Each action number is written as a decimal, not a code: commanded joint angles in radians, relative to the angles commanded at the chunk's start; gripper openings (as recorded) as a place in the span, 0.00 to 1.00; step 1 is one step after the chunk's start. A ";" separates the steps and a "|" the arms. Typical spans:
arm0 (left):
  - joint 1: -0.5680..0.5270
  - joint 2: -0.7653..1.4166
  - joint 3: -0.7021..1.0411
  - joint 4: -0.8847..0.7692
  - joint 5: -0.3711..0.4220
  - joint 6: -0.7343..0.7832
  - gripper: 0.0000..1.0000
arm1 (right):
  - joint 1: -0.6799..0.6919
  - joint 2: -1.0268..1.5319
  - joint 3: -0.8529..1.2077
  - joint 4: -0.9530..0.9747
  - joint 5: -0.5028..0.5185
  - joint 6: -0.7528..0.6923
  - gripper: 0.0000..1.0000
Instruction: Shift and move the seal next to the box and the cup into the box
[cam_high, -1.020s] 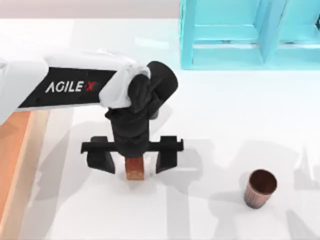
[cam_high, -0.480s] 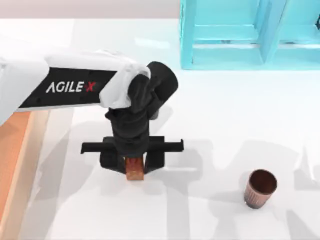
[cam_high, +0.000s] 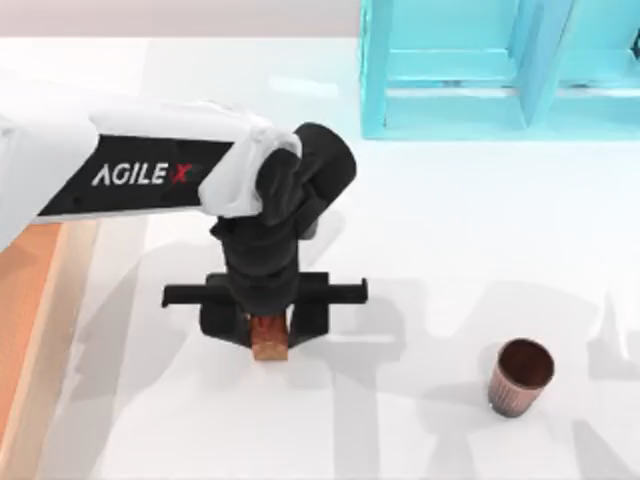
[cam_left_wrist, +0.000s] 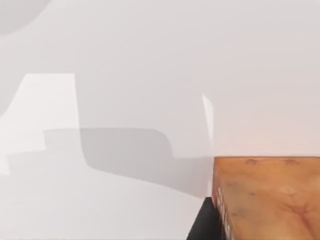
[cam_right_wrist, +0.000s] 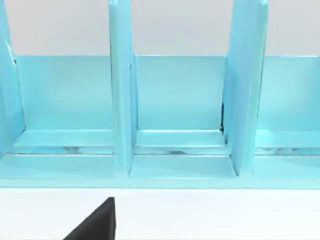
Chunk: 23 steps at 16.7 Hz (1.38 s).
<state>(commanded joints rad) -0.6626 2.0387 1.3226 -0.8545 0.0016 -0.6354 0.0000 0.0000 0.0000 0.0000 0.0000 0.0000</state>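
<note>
While our left pincer works, this is how things stand:
Seal: the seal (cam_high: 269, 338) stands on the white surface (cam_high: 450, 250), toward its left half and nearer the near edge than the far one; its mottled orange-brown body peeks out below our pincer.
Seal up close: from our left wrist camera the seal (cam_left_wrist: 270, 197) shows a mottled orange-brown face, with a dark finger (cam_left_wrist: 204, 224) pressed against its side.
Left pincer: our left pincer (cam_high: 264, 322) is straight above the seal, fingers drawn in against both of its sides, clenched on it.
Left arm: our arm reaches in from the surface's left edge.
Box: the box (cam_high: 28, 320) lies at the left edge, its orange-tan wood and pale rim partly under our arm, apart from the seal.
Cup: the cup (cam_high: 521, 376) stands upright near the near right corner, well apart from the seal and the box.
Shelf: a turquoise shelf unit (cam_high: 500, 65) sits along the far edge at the right.
Right pincer: our right wrist camera faces the shelf unit (cam_right_wrist: 175, 120); a dark finger tip (cam_right_wrist: 97, 222) shows, and we cannot tell whether that pincer is released or clenched.
</note>
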 joint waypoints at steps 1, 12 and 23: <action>0.001 -0.001 0.001 0.000 0.000 0.001 0.00 | 0.000 0.000 0.000 0.000 0.000 0.000 1.00; 0.250 -0.292 0.021 -0.312 -0.001 0.245 0.00 | 0.000 0.000 0.000 0.000 0.000 0.000 1.00; 0.186 -0.507 -0.126 -0.370 -0.005 0.182 0.00 | 0.000 0.000 0.000 0.000 0.000 0.000 1.00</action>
<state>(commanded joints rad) -0.4768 1.5317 1.1964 -1.2247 -0.0032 -0.4537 0.0000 0.0000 0.0000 0.0000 0.0000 0.0000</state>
